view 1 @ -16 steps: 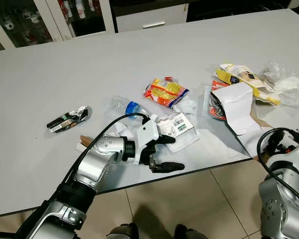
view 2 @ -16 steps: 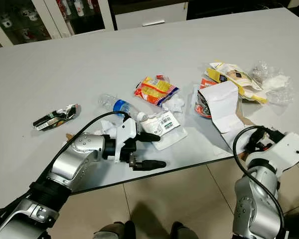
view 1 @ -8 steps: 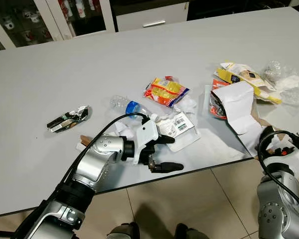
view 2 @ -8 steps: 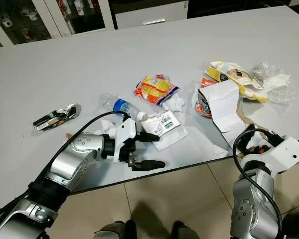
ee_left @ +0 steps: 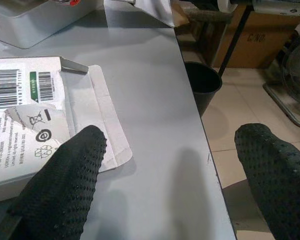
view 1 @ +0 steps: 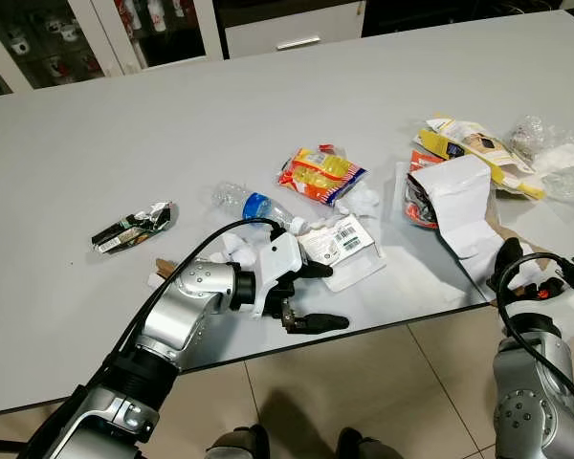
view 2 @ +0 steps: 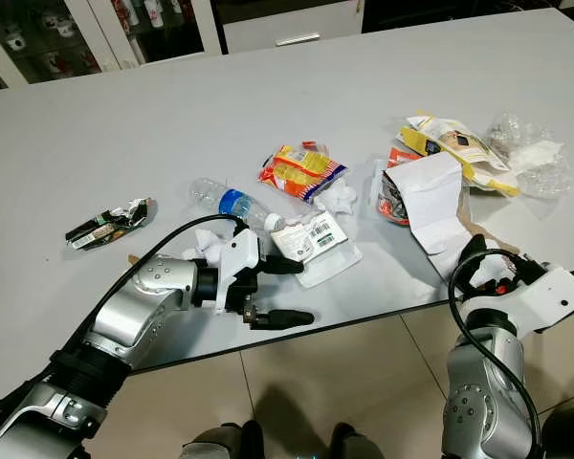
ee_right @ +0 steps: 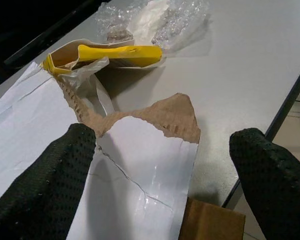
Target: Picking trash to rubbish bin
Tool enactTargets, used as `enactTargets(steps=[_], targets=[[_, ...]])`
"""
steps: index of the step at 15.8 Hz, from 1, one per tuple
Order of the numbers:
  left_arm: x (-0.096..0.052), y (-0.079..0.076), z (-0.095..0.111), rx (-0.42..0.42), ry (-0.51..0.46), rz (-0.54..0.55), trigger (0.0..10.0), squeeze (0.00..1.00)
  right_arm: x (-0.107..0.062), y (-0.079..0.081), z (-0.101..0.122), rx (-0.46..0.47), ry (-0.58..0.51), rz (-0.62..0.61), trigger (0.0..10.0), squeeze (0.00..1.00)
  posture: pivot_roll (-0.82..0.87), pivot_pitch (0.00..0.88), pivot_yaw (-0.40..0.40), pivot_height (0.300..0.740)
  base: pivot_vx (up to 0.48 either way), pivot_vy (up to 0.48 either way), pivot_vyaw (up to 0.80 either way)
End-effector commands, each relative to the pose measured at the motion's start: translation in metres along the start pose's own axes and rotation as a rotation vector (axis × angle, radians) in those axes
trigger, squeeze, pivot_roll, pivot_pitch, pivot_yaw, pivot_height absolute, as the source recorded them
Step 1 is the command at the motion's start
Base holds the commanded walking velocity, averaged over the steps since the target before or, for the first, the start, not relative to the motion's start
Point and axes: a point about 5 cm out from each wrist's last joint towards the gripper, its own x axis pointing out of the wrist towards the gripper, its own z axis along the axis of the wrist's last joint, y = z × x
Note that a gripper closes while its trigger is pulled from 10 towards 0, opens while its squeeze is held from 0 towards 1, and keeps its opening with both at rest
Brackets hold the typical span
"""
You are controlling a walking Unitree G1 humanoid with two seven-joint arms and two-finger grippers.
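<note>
The left gripper (view 1: 311, 296) is being held spread over the table's (view 1: 96, 143) near edge, nothing between its fingers (ee_left: 65, 185), with one white labelled mailer (view 1: 340, 247) lying just at its 1 o'clock. The right gripper (ee_right: 160, 175) is being held spread at the table's near edge, nothing clasped, above one torn white cardboard box. One clear bottle (view 1: 253, 205) is lying at the left gripper's 11 o'clock, one orange snack bag (view 1: 318, 175) at its 12, and one crumpled dark wrapper (view 1: 131, 228) at its 10. Farther, at 2 o'clock, one yellow packet (view 1: 469, 145) and one bubble wrap (view 1: 550, 153) are lying. One black bin (ee_left: 202, 85) is standing on the floor beside the table.
</note>
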Motion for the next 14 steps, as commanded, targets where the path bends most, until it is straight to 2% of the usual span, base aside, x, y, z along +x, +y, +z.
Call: enactTargets(steps=[1,8,14], targets=[[-0.002,-0.002,0.0,0.012,0.012,-0.024,10.0,0.0,-0.001,-0.006,-0.004,0.02,0.011,-0.019,10.0,0.0,0.19,0.18,0.07,0.74,0.0,0.0,0.0],[-0.008,-0.002,0.0,0.012,0.025,-0.023,10.0,0.0,0.006,-0.01,-0.013,0.104,0.045,0.059,10.0,0.0,0.21,0.19,0.077,0.74,0.0,0.0,0.0],[-0.012,-0.002,-0.001,0.011,0.036,-0.017,10.0,0.0,0.017,-0.009,-0.019,0.191,0.081,0.183,10.0,0.0,0.23,0.205,0.082,0.74,0.0,0.0,0.0]])
